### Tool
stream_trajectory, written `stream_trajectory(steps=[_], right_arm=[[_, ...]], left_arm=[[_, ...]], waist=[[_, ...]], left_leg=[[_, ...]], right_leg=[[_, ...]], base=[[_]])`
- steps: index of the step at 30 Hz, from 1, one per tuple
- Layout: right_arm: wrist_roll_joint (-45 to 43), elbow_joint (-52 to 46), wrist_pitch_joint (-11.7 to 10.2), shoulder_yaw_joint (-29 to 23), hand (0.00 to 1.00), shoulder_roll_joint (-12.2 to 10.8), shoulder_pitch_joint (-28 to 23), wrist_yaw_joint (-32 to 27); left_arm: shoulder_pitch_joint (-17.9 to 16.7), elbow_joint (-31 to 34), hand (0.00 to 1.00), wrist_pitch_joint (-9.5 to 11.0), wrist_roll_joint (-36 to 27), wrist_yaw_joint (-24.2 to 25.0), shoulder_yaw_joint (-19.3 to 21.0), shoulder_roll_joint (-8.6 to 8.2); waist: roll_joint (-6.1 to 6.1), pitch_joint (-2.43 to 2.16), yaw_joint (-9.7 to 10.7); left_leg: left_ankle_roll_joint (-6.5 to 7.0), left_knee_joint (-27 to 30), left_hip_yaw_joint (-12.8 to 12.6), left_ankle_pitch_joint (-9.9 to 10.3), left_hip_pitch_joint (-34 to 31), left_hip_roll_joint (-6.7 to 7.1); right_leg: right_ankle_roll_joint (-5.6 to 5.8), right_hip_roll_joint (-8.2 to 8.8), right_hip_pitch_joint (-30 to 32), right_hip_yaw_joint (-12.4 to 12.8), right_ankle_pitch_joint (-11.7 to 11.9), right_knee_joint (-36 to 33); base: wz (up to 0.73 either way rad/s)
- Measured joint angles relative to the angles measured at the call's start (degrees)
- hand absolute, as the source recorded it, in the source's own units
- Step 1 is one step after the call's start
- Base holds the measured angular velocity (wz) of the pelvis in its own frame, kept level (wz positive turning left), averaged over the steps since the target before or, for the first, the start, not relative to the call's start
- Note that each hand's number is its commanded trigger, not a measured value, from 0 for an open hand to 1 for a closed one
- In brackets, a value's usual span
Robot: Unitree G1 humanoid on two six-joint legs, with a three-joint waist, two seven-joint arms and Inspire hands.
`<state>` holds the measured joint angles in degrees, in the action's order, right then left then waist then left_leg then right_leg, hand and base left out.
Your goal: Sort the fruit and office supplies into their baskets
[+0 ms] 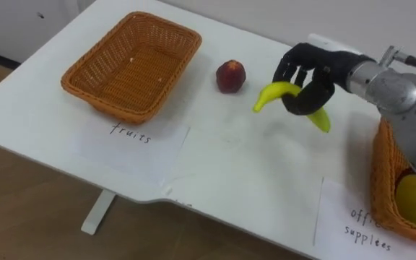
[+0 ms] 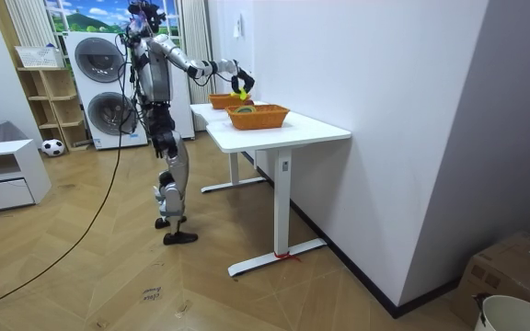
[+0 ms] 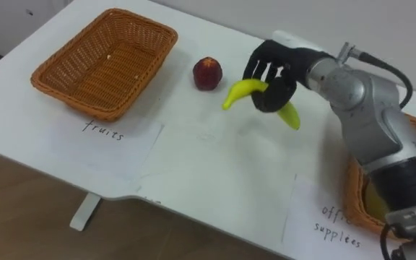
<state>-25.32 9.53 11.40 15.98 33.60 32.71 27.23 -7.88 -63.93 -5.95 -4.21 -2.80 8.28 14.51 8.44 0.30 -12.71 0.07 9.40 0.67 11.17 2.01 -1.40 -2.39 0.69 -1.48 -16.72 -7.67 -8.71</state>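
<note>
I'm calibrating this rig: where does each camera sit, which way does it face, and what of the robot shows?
Left eye view: on the head, looking down at the white table; the right hand and forearm show, holding the banana.
Right eye view: beside it, same downward look; more right arm shows.
Room view: standing in the room, facing the table's end; the whole robot shows.
Both eye views share the fruit basket and red fruit.

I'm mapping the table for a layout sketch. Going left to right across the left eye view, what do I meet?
fruits basket → red fruit → banana, held in the right hand → office supplies basket
</note>
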Motion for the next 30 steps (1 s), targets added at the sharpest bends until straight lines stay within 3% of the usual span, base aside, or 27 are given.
stream_trajectory(steps=[10,14,18,30], right_arm=[[-1.72,-4.71,1.93,-1.98,1.0,-0.94,-0.02,-0.4],[-2.5,-4.81,2.47,-1.98,1.0,-2.69,0.12,-0.4],[-2.49,-4.62,2.52,-1.66,1.0,-2.86,0.13,-0.4],[-3.12,-4.79,3.68,-1.62,1.0,-2.98,0.13,-3.31]], left_arm=[[-3.06,2.32,0.0,-0.6,0.3,0.89,0.18,-0.27],[-3.19,2.2,0.0,-1.26,1.12,1.1,0.21,-0.55],[-3.32,2.61,0.0,-1.39,3.71,1.03,0.45,-0.61],[-6.02,4.73,0.0,-3.24,7.75,2.44,1.34,-0.79]], waist=[[0.15,-0.1,0.02],[0.38,-0.23,-0.9],[0.75,-0.25,-3.21],[1.28,0.35,-4.67]], left_leg=[[0.03,-0.01,1.24,0.02,0.26,0.17],[0.03,0.04,1.36,0.03,0.61,0.28],[0.03,0.09,1.47,0.03,0.71,0.28],[0.04,-0.01,3.31,0.05,0.55,0.35]], right_leg=[[0.14,0.22,-0.8,-1.46,-0.09,-0.07],[0.42,0.39,-1.38,-2.29,-0.32,-0.07],[0.42,0.35,-1.52,-2.37,-0.33,-0.08],[0.68,0.38,-2.01,-3.88,-0.49,-0.08]], base=[[0.05],[0.06],[0.0],[0.07]])
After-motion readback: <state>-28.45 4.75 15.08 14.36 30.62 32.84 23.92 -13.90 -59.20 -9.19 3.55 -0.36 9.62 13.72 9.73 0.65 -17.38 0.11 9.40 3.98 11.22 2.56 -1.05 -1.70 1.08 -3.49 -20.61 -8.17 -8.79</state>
